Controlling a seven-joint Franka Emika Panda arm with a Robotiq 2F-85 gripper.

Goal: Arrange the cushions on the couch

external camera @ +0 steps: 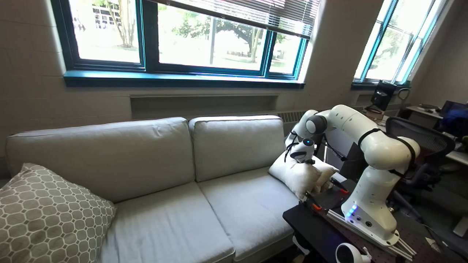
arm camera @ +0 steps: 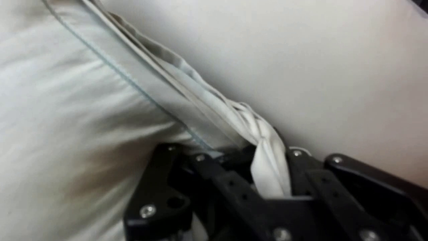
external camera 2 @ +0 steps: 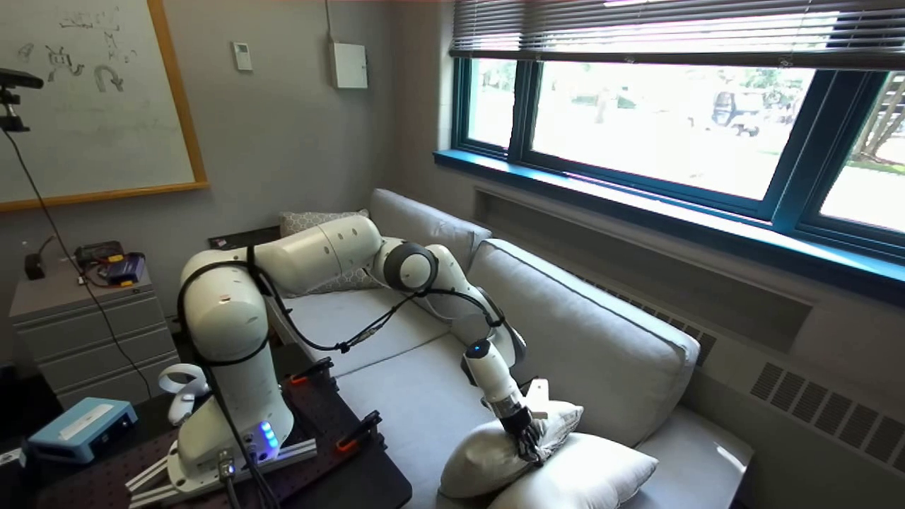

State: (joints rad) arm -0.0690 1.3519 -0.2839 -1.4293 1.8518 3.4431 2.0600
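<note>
Two plain white cushions lean together at the robot's end of the light grey couch. In an exterior view the nearer-to-arm cushion stands tilted against the other cushion. My gripper points down into the top edge of that first cushion, close to where the two meet. In the wrist view, bunched seam cloth of the cushion runs between the dark fingers, and the gripper is shut on it. A smooth pale surface fills the right of that view. The fingertips themselves are buried in cloth.
A larger lattice-patterned pillow sits at the far end of the couch. Back cushions rise behind the seat. The robot base stands on a dark table with clamps along its couch-side edge.
</note>
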